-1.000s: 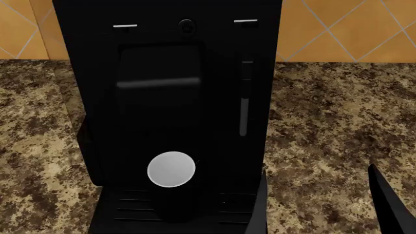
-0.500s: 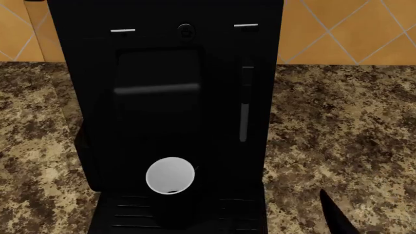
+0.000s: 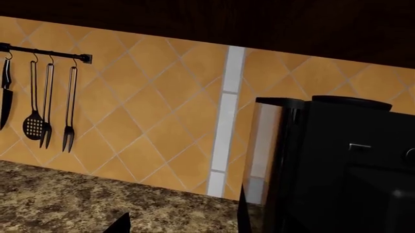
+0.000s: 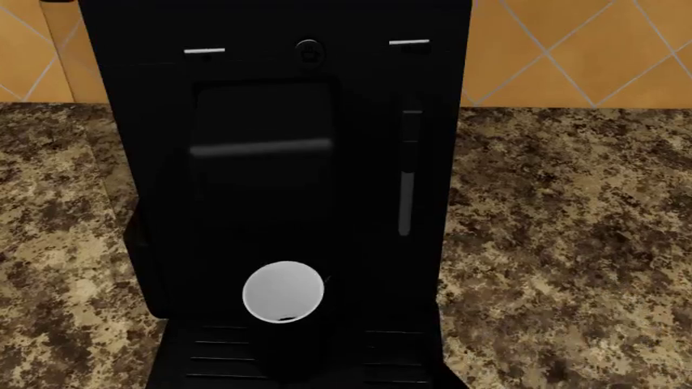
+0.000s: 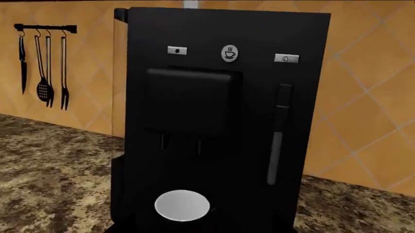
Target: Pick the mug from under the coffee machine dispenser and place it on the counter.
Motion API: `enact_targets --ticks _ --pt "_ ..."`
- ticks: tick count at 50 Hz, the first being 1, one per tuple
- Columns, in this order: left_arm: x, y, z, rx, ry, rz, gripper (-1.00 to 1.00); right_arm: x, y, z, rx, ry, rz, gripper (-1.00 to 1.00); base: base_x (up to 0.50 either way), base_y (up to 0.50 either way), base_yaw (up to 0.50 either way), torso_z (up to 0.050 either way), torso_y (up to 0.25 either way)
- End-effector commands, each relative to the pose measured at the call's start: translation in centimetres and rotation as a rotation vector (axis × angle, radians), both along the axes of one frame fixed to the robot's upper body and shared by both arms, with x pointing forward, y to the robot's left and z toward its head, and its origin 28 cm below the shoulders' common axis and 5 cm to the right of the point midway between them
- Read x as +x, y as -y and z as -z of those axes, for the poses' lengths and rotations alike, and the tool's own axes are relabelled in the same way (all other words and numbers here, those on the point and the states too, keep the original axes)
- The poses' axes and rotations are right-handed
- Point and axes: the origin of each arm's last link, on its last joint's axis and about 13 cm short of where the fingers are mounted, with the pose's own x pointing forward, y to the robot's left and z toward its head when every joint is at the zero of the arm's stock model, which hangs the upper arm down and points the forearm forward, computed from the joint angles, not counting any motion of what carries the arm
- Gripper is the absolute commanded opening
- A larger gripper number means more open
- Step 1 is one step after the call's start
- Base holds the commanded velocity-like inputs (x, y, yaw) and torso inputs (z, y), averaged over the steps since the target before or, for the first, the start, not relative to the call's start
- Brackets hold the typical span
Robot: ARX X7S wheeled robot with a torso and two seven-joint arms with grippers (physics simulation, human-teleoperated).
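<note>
Grippers: only a dark fingertip visible in head view; left wrist view shows only dark tips, so their opening cannot be told. Mug (image 4: 284, 312): upright on coffee machine dispenser (image 4: 275, 162) drip tray, inside its bay. Judged light, rigid, slippery; grasp across body. Counter (image 4: 562, 243) beside machine.

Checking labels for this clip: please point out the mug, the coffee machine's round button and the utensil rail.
mug (image 4: 284, 292), head view, on its white inside.
round button (image 5: 230, 53), right wrist view, on its cup symbol.
utensil rail (image 3: 45, 52), left wrist view, on the black bar.
</note>
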Motion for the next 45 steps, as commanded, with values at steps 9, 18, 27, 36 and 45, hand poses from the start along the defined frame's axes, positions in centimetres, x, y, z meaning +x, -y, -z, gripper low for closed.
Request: enact_targets --ticks 9,18,27,36,45 --pt "0.0 0.0 0.1 0.000 -0.004 -0.004 1.00 1.6 -1.1 1.1 0.015 -0.057 -0.052 1.00 0.00 0.00 0.00 0.000 0.000" --pt "0.0 0.0 0.4 0.001 -0.010 -0.003 1.00 2.5 -1.7 1.3 0.013 -0.068 -0.071 1.00 0.00 0.00 0.00 0.000 0.000" --pt "0.1 -0.1 0.5 0.001 -0.014 -0.007 1.00 3.5 -1.9 2.0 0.002 -0.091 -0.069 1.00 0.00 0.00 0.00 0.000 0.000" --pt "0.1 -0.1 0.5 0.001 -0.014 -0.008 1.00 4.3 -2.1 2.2 -0.012 -0.101 -0.072 1.00 0.00 0.00 0.00 0.000 0.000" --pt "0.2 -0.1 0.5 -0.001 -0.020 -0.010 1.00 5.0 -2.3 2.5 -0.031 -0.111 -0.083 1.00 0.00 0.00 0.00 0.000 0.000"
